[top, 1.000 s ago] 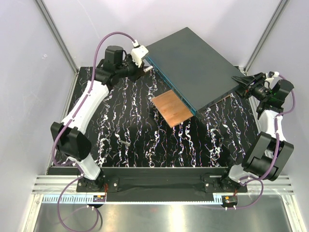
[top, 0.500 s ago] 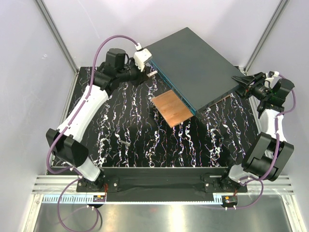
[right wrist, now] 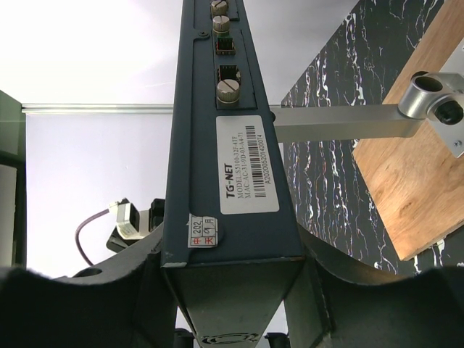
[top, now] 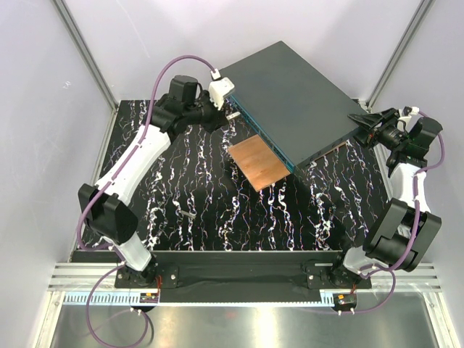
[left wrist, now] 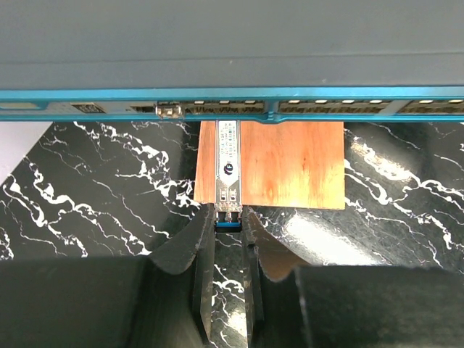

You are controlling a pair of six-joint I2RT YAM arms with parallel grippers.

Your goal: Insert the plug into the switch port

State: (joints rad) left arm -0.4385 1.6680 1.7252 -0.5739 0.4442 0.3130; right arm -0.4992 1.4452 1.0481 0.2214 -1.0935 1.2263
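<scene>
The switch (top: 290,94) is a large flat dark-grey box, tilted, with a teal-blue narrow face (left wrist: 304,94) lined with small square ports (left wrist: 225,109). My left gripper (left wrist: 228,214) is shut on the plug (left wrist: 228,163), a slim silver module with a blue latch at its rear. The plug points at the port row, its tip just short of the teal face. In the top view the left gripper (top: 226,111) is at the switch's far-left corner. My right gripper (right wrist: 232,250) is shut on the switch's rear corner (right wrist: 225,109), at the right in the top view (top: 365,125).
A copper-brown square plate (top: 259,163) lies on the black marbled table (top: 181,181) under the switch's front edge, and also shows in the left wrist view (left wrist: 290,163). A small grey piece (top: 188,214) lies mid-left. Frame posts and white walls enclose the table.
My left arm has moved right, bringing the plug up to the switch's teal face. The right arm and the switch have stayed put.
</scene>
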